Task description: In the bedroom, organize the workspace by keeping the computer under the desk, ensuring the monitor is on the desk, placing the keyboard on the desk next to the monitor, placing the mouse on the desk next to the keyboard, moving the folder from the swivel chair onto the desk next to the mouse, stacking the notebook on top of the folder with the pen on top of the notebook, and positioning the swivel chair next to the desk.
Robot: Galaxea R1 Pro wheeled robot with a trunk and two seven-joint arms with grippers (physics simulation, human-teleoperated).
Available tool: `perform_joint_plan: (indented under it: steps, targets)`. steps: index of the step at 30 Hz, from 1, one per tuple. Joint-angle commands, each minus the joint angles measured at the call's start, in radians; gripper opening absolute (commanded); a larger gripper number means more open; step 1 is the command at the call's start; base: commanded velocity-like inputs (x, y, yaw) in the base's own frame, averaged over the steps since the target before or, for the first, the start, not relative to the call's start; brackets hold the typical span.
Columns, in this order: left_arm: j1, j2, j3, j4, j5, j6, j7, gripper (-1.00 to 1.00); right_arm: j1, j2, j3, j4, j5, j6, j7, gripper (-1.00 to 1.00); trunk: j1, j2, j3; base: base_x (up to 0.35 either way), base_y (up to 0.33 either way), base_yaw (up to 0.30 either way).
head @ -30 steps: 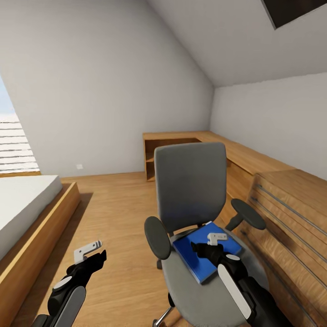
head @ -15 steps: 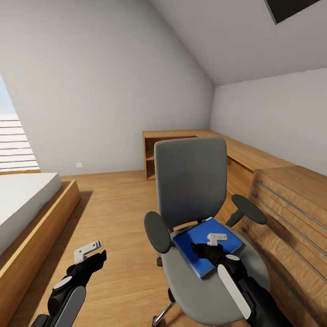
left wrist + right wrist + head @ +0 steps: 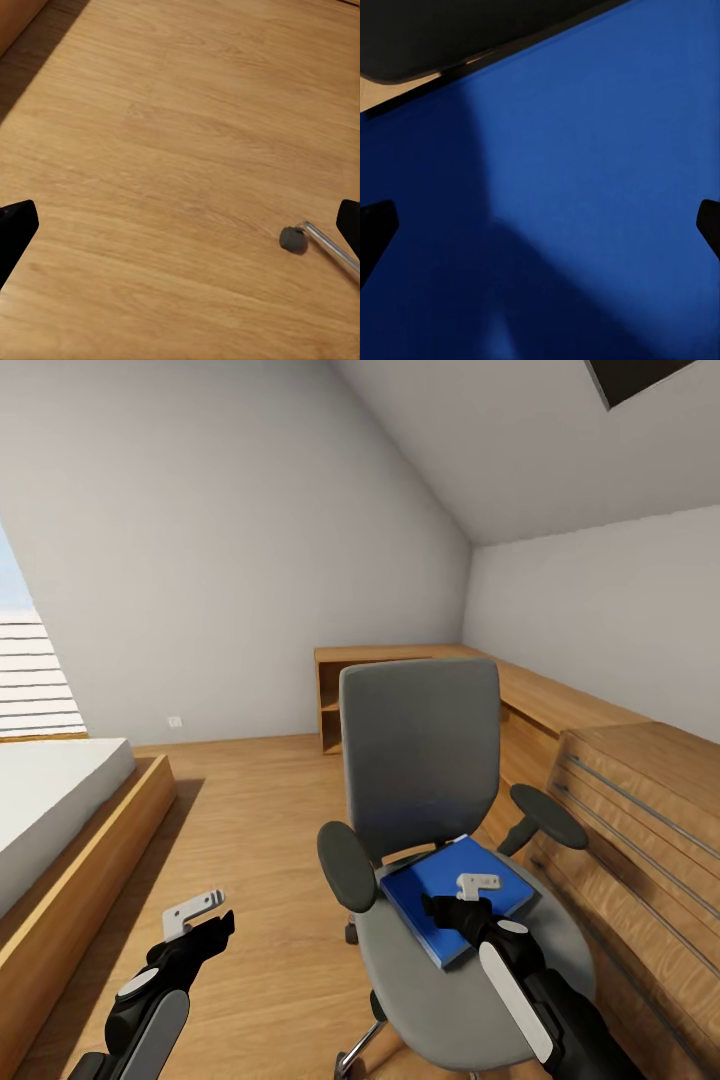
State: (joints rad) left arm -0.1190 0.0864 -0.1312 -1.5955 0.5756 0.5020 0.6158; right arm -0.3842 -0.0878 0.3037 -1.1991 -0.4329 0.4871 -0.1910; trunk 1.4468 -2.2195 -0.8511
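Note:
The swivel chair (image 3: 420, 755) stands right in front of me, grey back upright and facing me, its black armrests out to either side. On its seat lies the bright blue folder (image 3: 432, 888), flat and turned at an angle. My right gripper (image 3: 440, 908) hovers just over the folder's near part. In the right wrist view the folder (image 3: 585, 187) spans the frame, and the right gripper (image 3: 540, 225) is open, its fingertips (image 3: 375, 225) far apart. My left gripper (image 3: 220, 923) hangs open over bare wood floor left of the chair. In the left wrist view a chair caster (image 3: 292, 238) shows beside the left gripper (image 3: 180, 225).
A wooden-framed bed (image 3: 60, 810) lies along the left. A low wooden shelf unit (image 3: 400, 675) runs along the back wall into the corner. Wooden drawer fronts (image 3: 640, 820) stand close on the chair's right. Open wood floor (image 3: 250, 810) lies between bed and chair.
The whole picture has shifted up slightly, so the camera has moved. Both grippers hold the same places in the view, and the folder lies as before.

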Motion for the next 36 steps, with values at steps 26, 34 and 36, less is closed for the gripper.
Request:
perform_joint_plan:
  steps: [26,34,36]
  targets:
    - [-0.001,0.001,-0.004,-0.001,0.009,0.001,0.01,1.0,-0.001,0.003,0.005,-0.002,0.057,-0.001,-0.032,1.0,0.0,0.0,-0.001,0.0,0.0,0.0]
    - [-0.001,0.001,-0.004,-0.001,0.009,0.001,0.01,1.0,-0.001,0.003,0.007,-0.002,0.062,-0.001,-0.046,1.0,0.0,0.0,-0.001,0.0,0.0,0.0]
    - [-0.001,0.001,-0.004,-0.001,0.01,0.001,0.01,1.0,-0.001,0.004,0.008,-0.002,0.063,-0.001,-0.047,1.0,0.0,0.0,-0.001,0.0,0.0,0.0]
